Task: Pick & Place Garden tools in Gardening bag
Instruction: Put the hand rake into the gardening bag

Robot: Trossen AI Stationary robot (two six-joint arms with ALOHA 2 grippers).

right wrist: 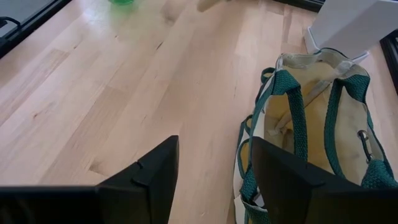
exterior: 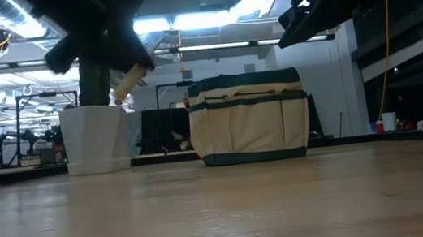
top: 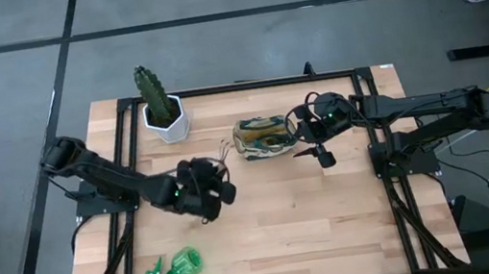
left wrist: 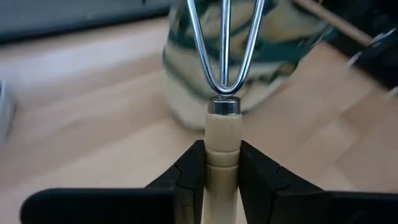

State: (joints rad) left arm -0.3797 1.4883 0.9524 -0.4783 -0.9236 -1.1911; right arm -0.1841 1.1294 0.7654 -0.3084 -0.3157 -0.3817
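I am holding the rake (left wrist: pixel 222 118) in my left claw (left wrist: pixel 222 171). My two dark fingers (left wrist: pixel 186 171) are pinching its pale wooden handle from both sides, just under the silver ring. Its shiny metal prongs are pointing toward the gardening bag (top: pixel 264 137), and their tips are showing just beside the bag's left side. I am lifting the rake up off the wooden counter (top: pixel 267 221).

My right claw (right wrist: pixel 214 171) is hanging over the counter just beside the bag. Its fingers are standing apart and they are holding nothing.

The bag is sitting upright near the back middle of the counter, cream with dark green trim and green handles, and its top is gaping open. The green spray bottle (top: pixel 178 267) is lying on its side near the front left of the counter, well apart from the bag. The cactus (top: pixel 152 92) is standing in its white pot (top: pixel 168 124) at the back left.

I am not seeing any words or labels I can read.
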